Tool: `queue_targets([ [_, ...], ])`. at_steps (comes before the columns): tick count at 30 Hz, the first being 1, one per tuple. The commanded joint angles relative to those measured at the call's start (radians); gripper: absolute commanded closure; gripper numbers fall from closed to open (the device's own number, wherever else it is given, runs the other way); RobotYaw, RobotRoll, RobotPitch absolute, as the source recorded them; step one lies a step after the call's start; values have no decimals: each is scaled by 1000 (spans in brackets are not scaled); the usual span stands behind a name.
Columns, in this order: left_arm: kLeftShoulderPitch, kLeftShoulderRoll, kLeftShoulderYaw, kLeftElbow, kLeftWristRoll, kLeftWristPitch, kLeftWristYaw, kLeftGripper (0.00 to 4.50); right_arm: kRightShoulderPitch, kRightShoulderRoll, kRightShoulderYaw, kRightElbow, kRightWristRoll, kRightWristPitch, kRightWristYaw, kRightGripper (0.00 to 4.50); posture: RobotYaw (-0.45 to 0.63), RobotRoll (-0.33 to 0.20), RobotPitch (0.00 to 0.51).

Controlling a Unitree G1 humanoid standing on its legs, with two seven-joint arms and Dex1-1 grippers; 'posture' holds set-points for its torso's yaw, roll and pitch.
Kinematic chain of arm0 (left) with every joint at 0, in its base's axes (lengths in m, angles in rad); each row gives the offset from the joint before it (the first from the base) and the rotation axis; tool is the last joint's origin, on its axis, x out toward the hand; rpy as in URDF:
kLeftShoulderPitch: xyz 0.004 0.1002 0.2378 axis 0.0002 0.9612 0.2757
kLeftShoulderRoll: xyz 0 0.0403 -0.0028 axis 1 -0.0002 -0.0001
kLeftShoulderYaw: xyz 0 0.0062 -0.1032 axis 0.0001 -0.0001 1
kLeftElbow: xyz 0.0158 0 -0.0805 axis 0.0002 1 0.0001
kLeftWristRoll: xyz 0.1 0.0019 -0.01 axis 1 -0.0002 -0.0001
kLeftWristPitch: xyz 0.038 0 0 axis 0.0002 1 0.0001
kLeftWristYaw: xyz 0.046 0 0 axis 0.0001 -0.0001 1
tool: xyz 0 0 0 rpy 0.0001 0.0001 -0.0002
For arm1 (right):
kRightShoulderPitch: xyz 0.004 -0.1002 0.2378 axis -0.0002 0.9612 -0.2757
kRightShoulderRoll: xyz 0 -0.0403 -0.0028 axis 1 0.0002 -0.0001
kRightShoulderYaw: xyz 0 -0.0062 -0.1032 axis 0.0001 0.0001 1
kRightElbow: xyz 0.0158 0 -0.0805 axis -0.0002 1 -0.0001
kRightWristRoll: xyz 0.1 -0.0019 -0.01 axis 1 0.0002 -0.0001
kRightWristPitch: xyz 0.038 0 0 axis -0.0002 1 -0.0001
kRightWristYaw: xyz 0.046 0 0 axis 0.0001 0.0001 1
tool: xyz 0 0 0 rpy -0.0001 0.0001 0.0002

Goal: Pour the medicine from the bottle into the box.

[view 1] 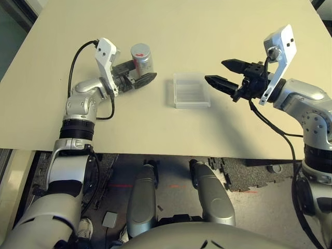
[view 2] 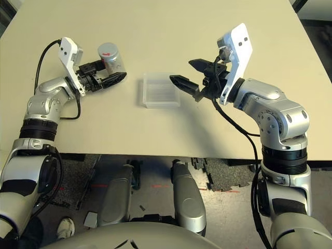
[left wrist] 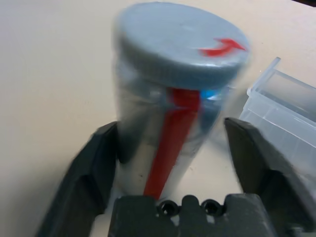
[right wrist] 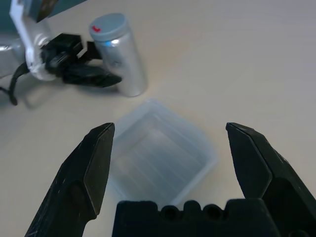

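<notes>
Right pincer [view 1: 224, 73], fingers spread wide and empty, hovers right of centre beside the clear box [view 1: 191, 90]. Left pincer [view 1: 139, 73], upper left, brackets the upright capped bottle [view 1: 141, 57] on the worktop [view 1: 171, 26]; contact unclear. Cap on, box empty: pouring not begun.

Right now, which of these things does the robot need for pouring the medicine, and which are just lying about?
For the job:
- small silver-grey cylindrical bottle, grey cap on, between the left jaws
- shallow clear plastic box, empty
- right jaws, open beside the box

Just there:
- beige table
</notes>
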Motion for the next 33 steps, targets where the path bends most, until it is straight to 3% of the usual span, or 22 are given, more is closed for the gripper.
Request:
queue_targets([
  [1, -9, -10, -22, 6, 18, -6, -22, 1654, -13, -5, 26, 9, -16, -21, 11, 0, -77, 0, 247],
  [3, -18, -16, -26, -5, 18, -5, -24, 2057, -23, 3, 32, 22, -26, -31, 11, 0, -72, 0, 251],
  [10, -44, -20, -42, -33, 13, 9, -41, 2057, -50, 17, 46, 47, -40, -51, 6, 0, -60, 0, 250],
  [20, -157, -50, -97, -115, -12, 88, -144, 2057, -175, 37, 50, 92, -44, -65, 17, 0, -41, 0, 228],
  [33, -191, -102, -146, -35, 27, 51, -202, 2058, -300, 66, 54, 154, -65, -82, 19, 0, -41, 0, 220],
])
